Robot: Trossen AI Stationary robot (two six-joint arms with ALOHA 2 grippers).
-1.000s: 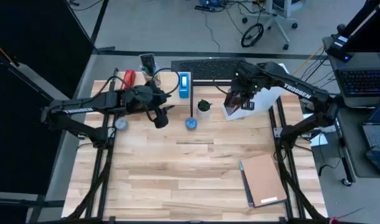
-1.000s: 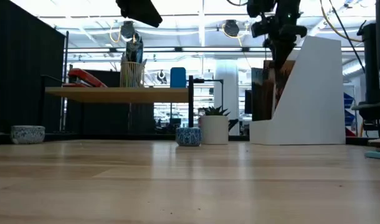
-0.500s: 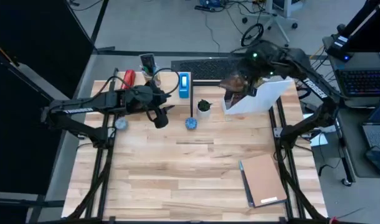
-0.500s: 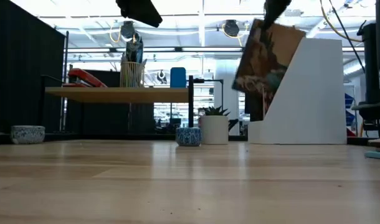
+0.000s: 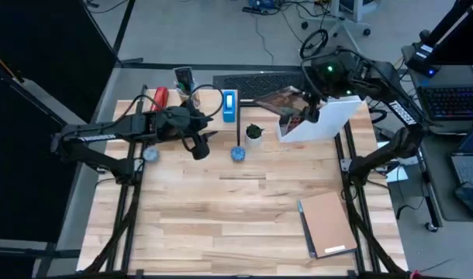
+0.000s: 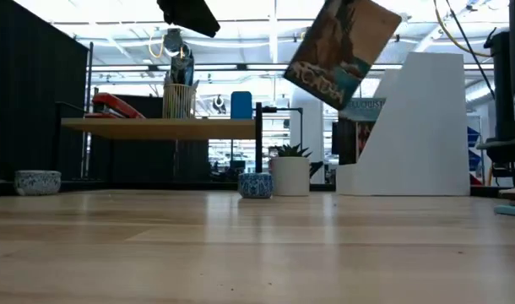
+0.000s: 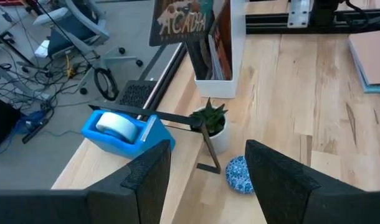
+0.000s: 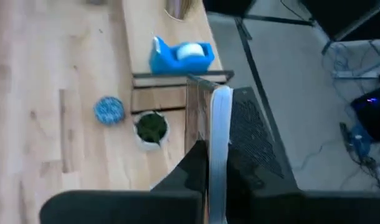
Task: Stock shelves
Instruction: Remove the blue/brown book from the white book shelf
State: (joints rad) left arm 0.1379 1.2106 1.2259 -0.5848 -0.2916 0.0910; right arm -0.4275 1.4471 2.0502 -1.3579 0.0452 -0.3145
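Observation:
My right gripper (image 5: 305, 105) is shut on a book with a picture cover (image 6: 342, 49), held in the air above the white file holder (image 6: 420, 127) at the table's far right. More books (image 6: 360, 128) stand upright inside the holder. The low wood shelf (image 6: 160, 127) at far left carries a red stapler (image 6: 114, 105), a pencil cup (image 6: 179, 95) and a blue tape dispenser (image 5: 230, 106). My left gripper (image 7: 205, 186) hovers open in front of the shelf, touching nothing. My right gripper pinches the book between its two fingers at one end (image 8: 210, 146), one finger on each cover. The book stands edge-on between the fingers (image 8: 189, 163) and reaches out past them. It is lifted clear of the file holder and hangs tilted, its free corner (image 6: 293, 74) lowest.
A small potted plant (image 5: 254, 133) and a blue bowl (image 5: 237, 153) stand between shelf and holder. Another bowl (image 5: 150, 154) lies at the left. A brown notebook (image 5: 328, 223) rests at near right. A keyboard (image 5: 256, 84) lies behind the shelf.
My right gripper has risen out of the file holder with the book and gone a little toward the table's far edge. The book, upright in the holder a second ago, is lifted clear above it and has tipped to a slant, its free end swung toward the shelf.

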